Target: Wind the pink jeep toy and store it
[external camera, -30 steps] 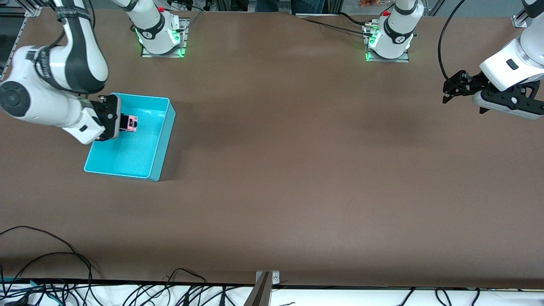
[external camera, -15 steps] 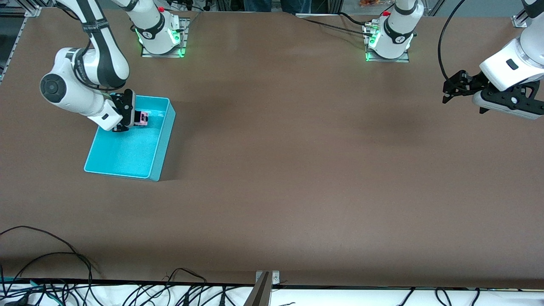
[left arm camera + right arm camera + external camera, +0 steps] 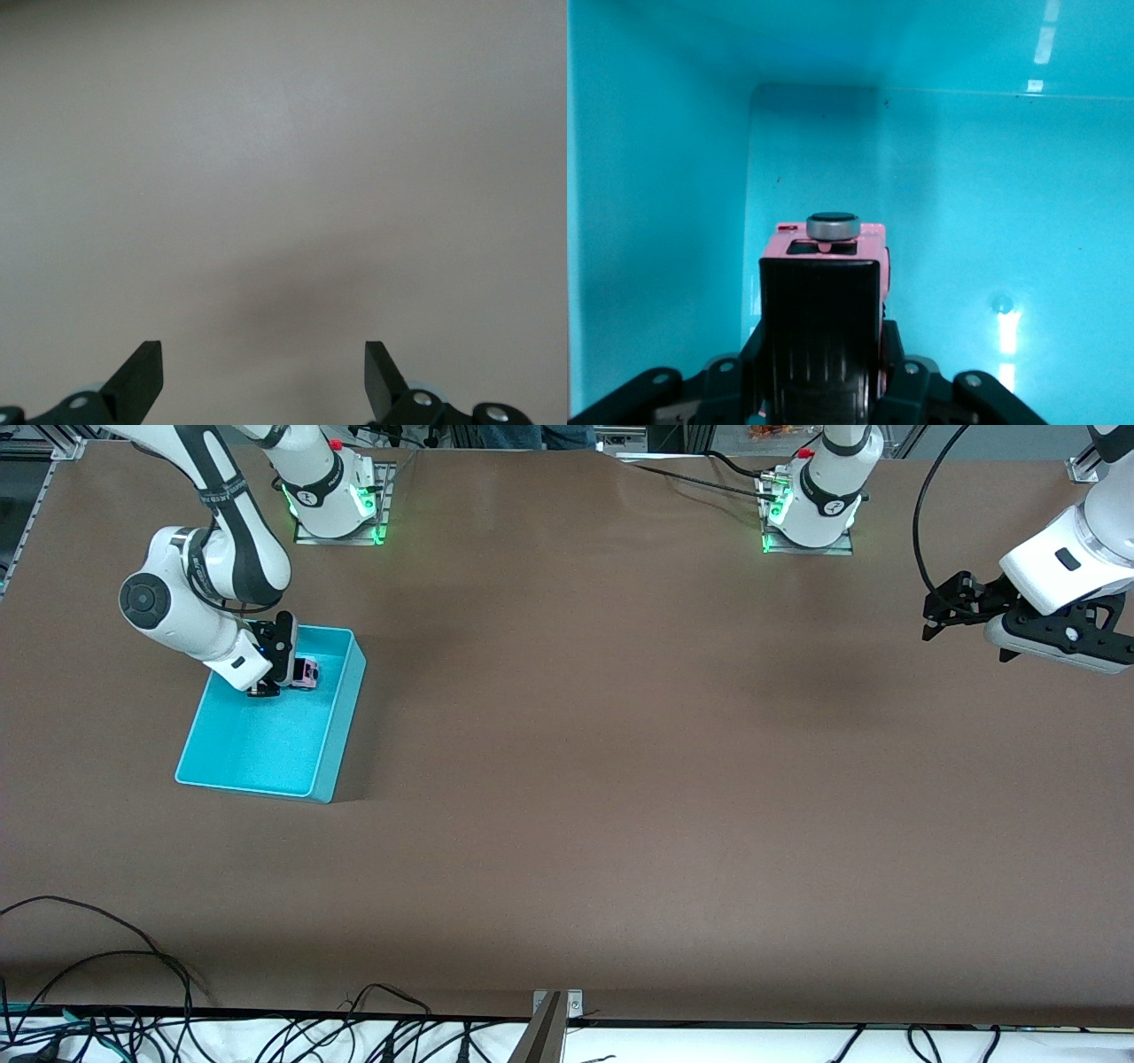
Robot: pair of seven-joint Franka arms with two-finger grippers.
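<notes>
My right gripper (image 3: 292,671) is shut on the pink jeep toy (image 3: 306,671) and holds it low inside the cyan bin (image 3: 341,717), near the bin's end closest to the robot bases. In the right wrist view the jeep (image 3: 824,292) shows its black roof panel and a grey wheel, gripped on both sides, with the bin's floor (image 3: 966,204) and walls around it. I cannot tell whether the jeep touches the floor. My left gripper (image 3: 939,615) is open and empty over the bare table at the left arm's end; its fingertips (image 3: 146,363) show over brown table.
The brown table (image 3: 620,779) stretches wide between the bin and the left arm. Black cables (image 3: 133,974) lie along the table's edge nearest the front camera. A metal bracket (image 3: 554,1014) sits at the middle of that edge.
My right gripper has carried the jeep toward the bin's end nearest the robot bases and lower into the bin. The left arm has not moved.
</notes>
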